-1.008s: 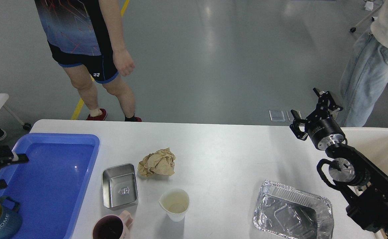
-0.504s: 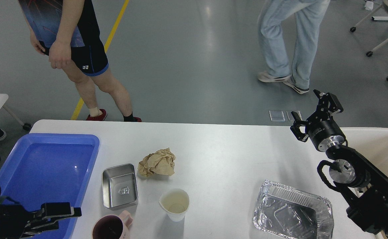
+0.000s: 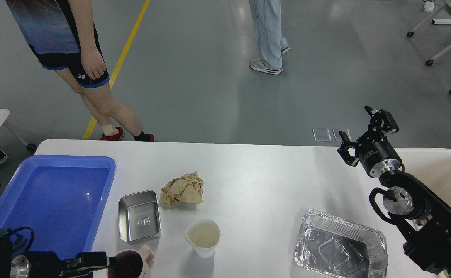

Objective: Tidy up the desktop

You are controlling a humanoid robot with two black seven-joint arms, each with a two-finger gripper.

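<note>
The pink mug [image 3: 131, 264] at the bottom edge is cut off, and the left gripper [image 3: 107, 262] reaches its rim there; whether its dark fingers hold the mug I cannot tell. The white desktop [image 3: 264, 181] fills the lower half of the frame. On it lie a crumpled brown paper ball [image 3: 183, 189], a shiny steel tray [image 3: 139, 215], a paper cup [image 3: 203, 237] with a yellowish film inside, and a crinkled foil pan [image 3: 339, 245], lower right. The blue plastic tray [image 3: 55, 197] sits at left. The right gripper [image 3: 364, 129], at right, stands spread wide, holding nothing, beside a cream bin [image 3: 441, 170].
</note>
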